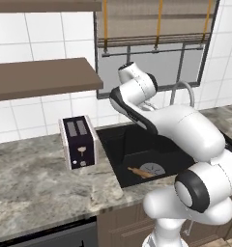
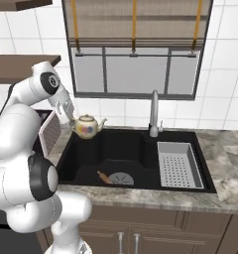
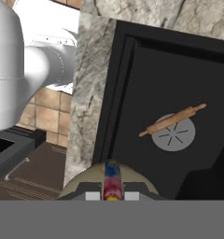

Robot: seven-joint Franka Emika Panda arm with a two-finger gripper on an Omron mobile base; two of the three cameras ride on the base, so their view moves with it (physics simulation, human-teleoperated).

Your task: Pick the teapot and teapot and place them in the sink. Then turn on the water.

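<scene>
The teapot (image 2: 88,127) hangs in the air over the left back corner of the sink (image 2: 136,149), and you can see in the right base view that it is lifted clear of the basin floor, with its spout turned to the right toward the faucet. Your gripper (image 2: 67,115) comes down from the upper left onto this teapot, and the jaws are drawn in narrow and hold it; in the hand view the handle with its red and blue mark sits right between the two finger tips. At the far left of the left base view you find the dark toaster (image 1: 79,142) standing upright on the grey marble worktop (image 1: 36,183), just beside the left rim of the sink. Going to the right, the black basin is open below the arm, and on its floor a wooden rolling pin (image 2: 104,177) lies tilted, with one end over the round drain (image 2: 121,178). The pin and the teapot are well apart from each other. Further right, behind the basin, the tall silver faucet (image 2: 153,114) stands on the back rim, and you see no stream of water under it. On the right side of the sink the ribbed grey draining tray (image 2: 178,163) rests inside the basin, against its right wall.
</scene>
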